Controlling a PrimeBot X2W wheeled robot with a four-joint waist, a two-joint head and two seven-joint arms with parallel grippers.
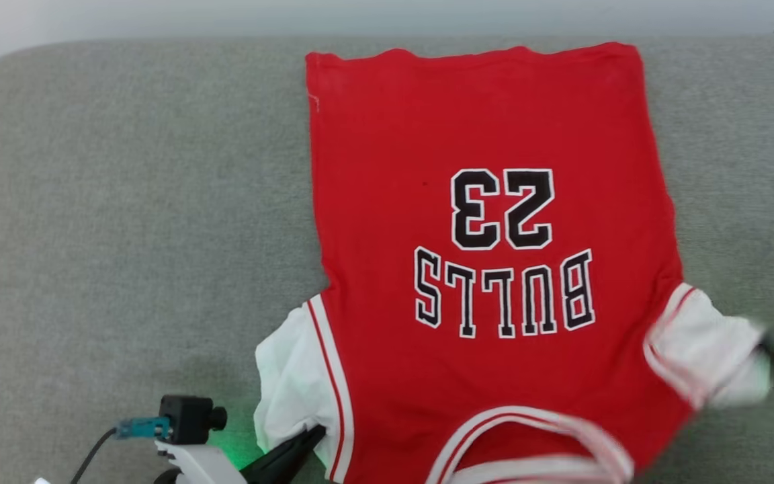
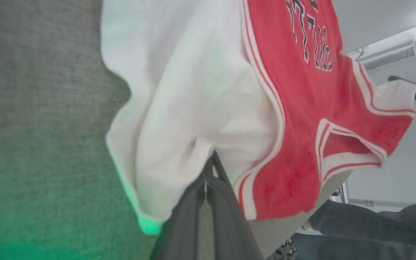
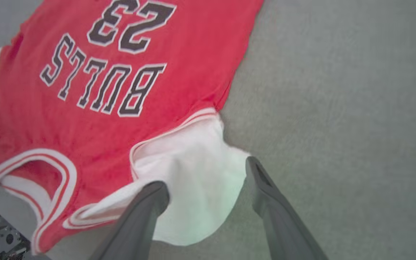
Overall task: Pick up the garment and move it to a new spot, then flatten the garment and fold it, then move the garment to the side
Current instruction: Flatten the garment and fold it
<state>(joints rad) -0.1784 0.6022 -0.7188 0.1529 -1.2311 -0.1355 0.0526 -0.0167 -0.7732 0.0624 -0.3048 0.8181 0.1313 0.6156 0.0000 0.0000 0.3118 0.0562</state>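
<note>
The garment (image 1: 481, 134) lies spread flat, lettering up, on the grey fabric tabletop (image 1: 125, 202), its collar toward the robot. The left tool (image 2: 209, 164) is pinched closed on the white sleeve (image 2: 179, 108) nearest it. The right tool (image 3: 206, 178) is spread wide, a finger either side of the other sleeve (image 3: 193, 159), gripping nothing.

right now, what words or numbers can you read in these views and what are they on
"23": black white-edged number on the red garment, upside down in the head view
"BULLS": same lettering, between the number and the collar
no other text can be read
</note>
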